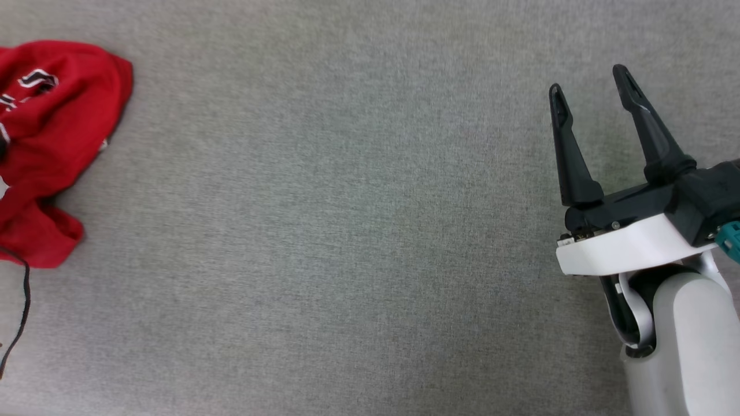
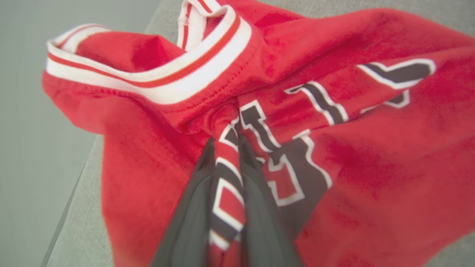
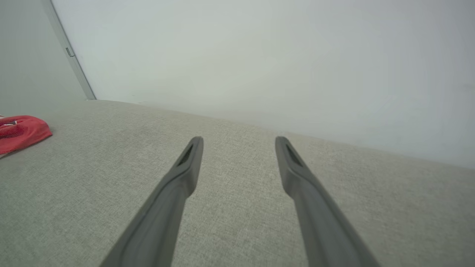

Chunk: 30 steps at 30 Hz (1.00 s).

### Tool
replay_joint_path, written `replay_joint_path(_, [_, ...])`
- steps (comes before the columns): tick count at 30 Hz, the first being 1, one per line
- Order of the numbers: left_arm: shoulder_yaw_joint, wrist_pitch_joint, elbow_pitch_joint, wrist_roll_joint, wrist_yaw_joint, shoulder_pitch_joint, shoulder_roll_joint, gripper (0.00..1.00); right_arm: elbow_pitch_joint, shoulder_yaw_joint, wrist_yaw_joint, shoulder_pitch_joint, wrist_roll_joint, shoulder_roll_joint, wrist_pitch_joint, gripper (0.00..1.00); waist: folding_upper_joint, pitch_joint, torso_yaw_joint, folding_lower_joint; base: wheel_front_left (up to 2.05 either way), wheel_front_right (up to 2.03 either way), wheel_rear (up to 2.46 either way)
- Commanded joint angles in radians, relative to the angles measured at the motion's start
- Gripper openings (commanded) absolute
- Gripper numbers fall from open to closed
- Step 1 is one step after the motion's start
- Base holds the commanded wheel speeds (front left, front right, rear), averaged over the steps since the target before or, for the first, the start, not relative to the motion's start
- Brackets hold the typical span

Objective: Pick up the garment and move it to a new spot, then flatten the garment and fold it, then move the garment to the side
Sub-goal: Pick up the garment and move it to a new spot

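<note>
The garment (image 1: 46, 144), a red jersey with black white-outlined letters, lies crumpled at the far left edge of the grey surface in the head view. In the left wrist view my left gripper (image 2: 226, 142) is shut on a bunched fold of the garment (image 2: 352, 155) just below its red-and-white striped collar (image 2: 167, 83). Over at the right of the head view, my right gripper (image 1: 587, 81) hangs open above bare fabric, far from the shirt. The right wrist view has that gripper (image 3: 239, 142) open too, with the garment (image 3: 20, 131) small at the far left.
A grey fabric-covered surface (image 1: 347, 231) spreads wide between the shirt and the right arm. A thin black cable (image 1: 24, 306) hangs at the lower left. The surface's left edge (image 2: 70, 193) drops off close beside the shirt. A pale wall (image 3: 259, 55) rises behind.
</note>
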Motion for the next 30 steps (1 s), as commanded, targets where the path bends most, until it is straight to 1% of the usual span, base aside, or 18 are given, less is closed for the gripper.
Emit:
replay_joint_path(1, [-0.007, -0.047, -0.006, 0.015, 0.006, 0.009, 0.004, 0.0, 0.002, -0.002, 0.0, 0.01, 0.0, 0.001, -0.004, 1.0, 0.0, -0.041, 0.009, -0.0001, 0.0, 0.0, 0.0])
replay_joint_path(7, [-0.028, -0.302, -0.057, 0.076, 0.039, -0.027, 0.011, 0.0, 0.021, -0.011, 0.0, 0.047, 0.024, 0.001, -0.014, 1.0, 0.0, -0.148, 0.015, -0.0001, 0.0, 0.0, 0.0])
replay_joint_path(9, [-0.029, -0.382, -0.069, 0.086, 0.051, -0.032, 0.002, 0.0, 0.028, -0.015, 0.0, 0.065, 0.035, 0.001, -0.02, 1.0, 0.0, -0.191, 0.011, -0.0001, 0.0, 0.0, 0.0])
replay_joint_path(13, [-0.042, -0.502, -0.091, 0.106, 0.067, -0.035, -0.017, 0.0, 0.044, -0.03, 0.0, 0.108, 0.064, 0.001, -0.03, 1.0, 0.0, -0.275, -0.006, -0.0001, 0.0, 0.0, 0.0])
replay_joint_path(15, [-0.046, -0.568, -0.114, 0.109, 0.082, -0.018, -0.04, 0.0, 0.055, -0.044, 0.0, 0.138, 0.089, 0.001, -0.035, 1.0, 0.0, -0.335, -0.028, -0.0001, 0.0, 0.0, 0.0])
replay_joint_path(18, [-0.056, -0.612, -0.147, 0.111, 0.094, 0.009, -0.072, 0.0, 0.061, -0.055, 0.0, 0.171, 0.103, 0.001, -0.038, 1.0, 0.0, -0.385, -0.057, -0.0001, 0.0, 0.0, 0.0])
replay_joint_path(21, [-0.075, -0.633, -0.201, 0.115, 0.106, 0.043, -0.112, 0.0, 0.062, -0.065, 0.0, 0.199, 0.109, 0.001, -0.035, 1.0, 0.0, -0.422, -0.091, -0.0001, 0.0, 0.0, 0.0])
replay_joint_path(23, [-0.085, -0.639, -0.243, 0.108, 0.106, 0.068, -0.137, 0.0, 0.061, -0.072, 0.0, 0.216, 0.111, 0.001, -0.032, 1.0, 0.0, -0.439, -0.116, -0.0001, 0.0, 0.0, 0.0])
replay_joint_path(30, [-0.168, -0.607, -0.442, 0.103, 0.108, 0.197, -0.258, 0.0, 0.055, -0.084, 0.0, 0.261, 0.122, 0.001, -0.021, 1.0, 0.0, -0.479, -0.209, -0.0001, 0.0, 0.0, 0.0])
